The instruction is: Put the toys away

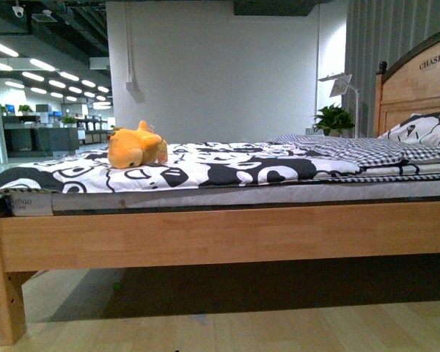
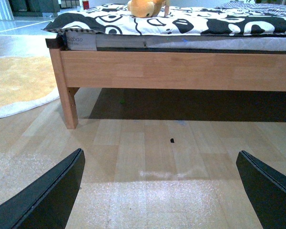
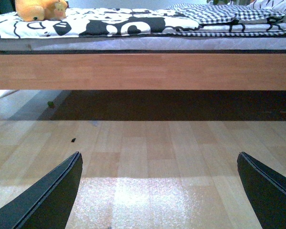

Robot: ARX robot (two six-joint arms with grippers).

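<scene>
On the patterned quilt (image 1: 227, 165) lies the plush toy (image 1: 136, 147), untouched. Left gripper (image 2: 159, 191) and right gripper (image 3: 159, 191) hover low, spread empty; approach seems the step, needing an arm raised toward it.

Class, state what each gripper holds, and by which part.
Nothing: left gripper and right gripper are open, empty; the plush toy lies on the bed.

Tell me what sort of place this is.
Probably a bedroom display inside a large office or showroom hall. A wooden bed with a patterned duvet and headboard fills the view, a plush toy lies on it, and open-plan desks under strip lights show behind.
</scene>
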